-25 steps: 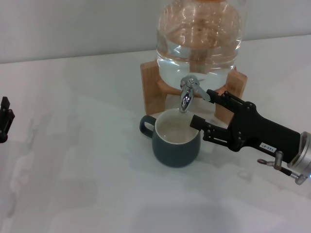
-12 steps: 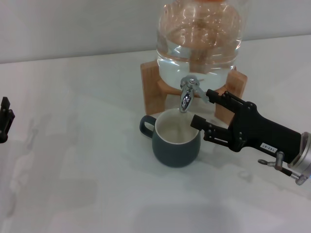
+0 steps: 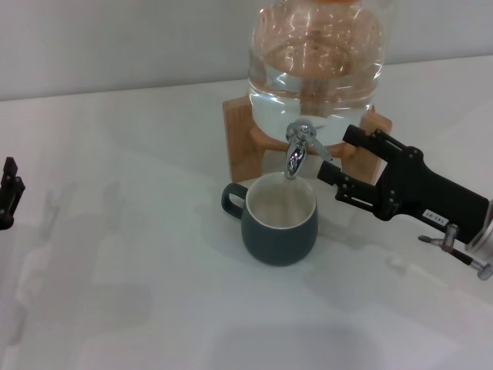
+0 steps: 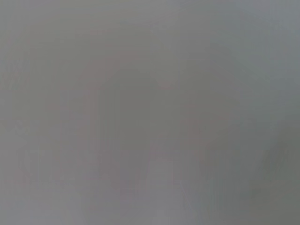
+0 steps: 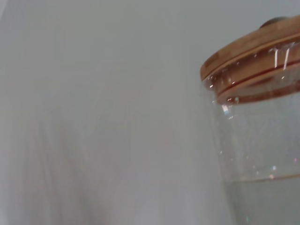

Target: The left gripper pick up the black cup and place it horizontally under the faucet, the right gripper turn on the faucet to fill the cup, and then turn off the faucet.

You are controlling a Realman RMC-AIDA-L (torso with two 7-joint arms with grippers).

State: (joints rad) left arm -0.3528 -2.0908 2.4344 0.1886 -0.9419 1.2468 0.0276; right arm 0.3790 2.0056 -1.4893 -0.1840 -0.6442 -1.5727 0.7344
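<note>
The black cup (image 3: pixel 279 224) stands upright on the white table, cream inside showing, its handle pointing left. Directly above its mouth hangs the chrome faucet (image 3: pixel 296 151), with its thin lever slanting down to the right. My right gripper (image 3: pixel 337 156) is open just right of the lever's tip, one finger above it and one below near the cup's rim, touching neither. Only the dark tip of my left gripper (image 3: pixel 8 194) shows at the far left edge, well away from the cup. The left wrist view is a blank grey.
The clear water jug (image 3: pixel 316 58) sits on a tan wooden stand (image 3: pixel 240 142) behind the cup. Its wooden lid (image 5: pixel 253 44) and glass wall show at the right of the right wrist view. Bare white table (image 3: pixel 139 293) spreads left and in front.
My right gripper has drawn back to the right and slightly farther away, off the lever's tip and away from the cup. Cup, faucet and left gripper have stayed put.
</note>
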